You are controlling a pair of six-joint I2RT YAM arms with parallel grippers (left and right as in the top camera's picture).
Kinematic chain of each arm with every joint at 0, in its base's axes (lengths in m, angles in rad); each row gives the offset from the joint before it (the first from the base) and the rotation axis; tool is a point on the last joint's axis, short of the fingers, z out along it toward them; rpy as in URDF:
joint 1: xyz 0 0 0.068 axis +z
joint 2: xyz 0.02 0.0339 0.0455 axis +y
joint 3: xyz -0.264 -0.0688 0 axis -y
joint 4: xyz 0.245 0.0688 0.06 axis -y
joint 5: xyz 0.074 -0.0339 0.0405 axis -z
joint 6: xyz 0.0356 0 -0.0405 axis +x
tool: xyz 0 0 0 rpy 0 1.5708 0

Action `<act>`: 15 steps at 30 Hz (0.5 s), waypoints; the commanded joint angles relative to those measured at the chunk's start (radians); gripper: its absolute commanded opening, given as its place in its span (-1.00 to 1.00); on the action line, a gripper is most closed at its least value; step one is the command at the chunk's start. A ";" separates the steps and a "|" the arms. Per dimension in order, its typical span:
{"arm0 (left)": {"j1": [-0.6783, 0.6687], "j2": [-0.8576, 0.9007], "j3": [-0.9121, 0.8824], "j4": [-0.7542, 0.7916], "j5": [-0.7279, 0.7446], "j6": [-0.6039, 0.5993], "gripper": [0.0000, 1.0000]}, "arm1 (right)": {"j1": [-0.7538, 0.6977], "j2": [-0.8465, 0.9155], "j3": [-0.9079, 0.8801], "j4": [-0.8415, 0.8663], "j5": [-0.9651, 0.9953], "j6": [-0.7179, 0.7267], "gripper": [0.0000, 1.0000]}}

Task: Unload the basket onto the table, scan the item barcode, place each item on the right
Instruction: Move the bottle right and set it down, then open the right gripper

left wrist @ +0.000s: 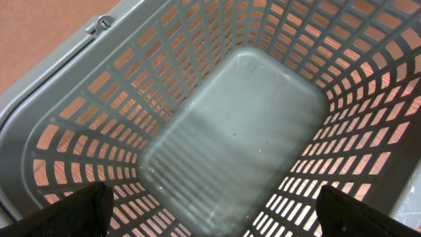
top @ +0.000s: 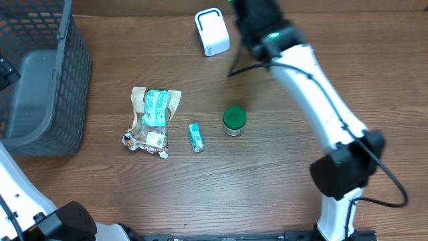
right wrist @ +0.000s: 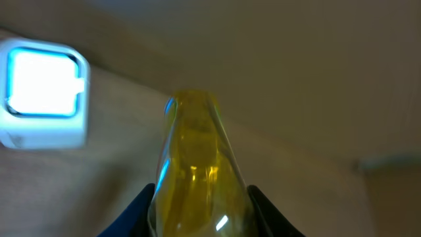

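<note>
1. Wood-grain brown table (top: 267, 194) seen from overhead. Grey mesh basket (top: 67, 80) at the upper left, white scanner (top: 212, 31) at top centre. At mid-frame, well apart from the scanner: crumpled snack packet (top: 154, 119), small green-and-white packet (top: 195, 137) just right of it, green-lidded jar (top: 234, 120) further right. White right arm (top: 314, 94) reaching from the lower right up to the top edge, just right of the scanner. Too dark there to read its pincer. Base of the left arm (top: 20, 194) at the lower left corner.

2. Left wrist view: straight down into the basket (left wrist: 164, 59), with slotted walls and a plain grey floor filling the frame. Wide-spread left gripper (left wrist: 210, 220) holding nothing, dark fingertips (left wrist: 79, 214) in the two bottom corners.

3. Right wrist view: right gripper (right wrist: 200, 214) clamped on a yellow translucent item (right wrist: 194, 158), one dark finger (right wrist: 138, 214) on each side of its lower part. Held at bottom centre of the frame, rounded end pointing up. Scanner (right wrist: 43, 92) at the upper left, window glowing pale blue, apart from the item. Blurred brown table behind.
</note>
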 commanded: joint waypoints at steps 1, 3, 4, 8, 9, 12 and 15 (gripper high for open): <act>-0.001 0.007 0.018 0.001 0.009 0.019 0.99 | -0.091 -0.010 0.010 -0.118 -0.110 0.291 -0.77; -0.001 0.007 0.018 0.000 0.008 0.019 0.99 | -0.143 -0.008 0.009 -0.200 -0.182 0.353 -0.77; -0.001 0.007 0.018 0.001 0.009 0.019 0.99 | -0.175 -0.008 0.008 -0.238 -0.230 0.380 -0.77; -0.001 0.007 0.018 0.001 0.009 0.019 0.99 | -0.281 -0.008 0.008 -0.359 -0.385 0.408 -0.77; -0.001 0.007 0.018 0.001 0.008 0.019 0.99 | -0.304 -0.008 0.008 -0.388 -0.418 0.408 -0.77; -0.001 0.007 0.018 0.000 0.009 0.019 0.99 | -0.370 -0.005 0.008 -0.462 -0.477 0.408 -0.77; -0.001 0.007 0.018 0.001 0.009 0.019 0.99 | -0.424 -0.003 0.008 -0.502 -0.480 0.408 -0.77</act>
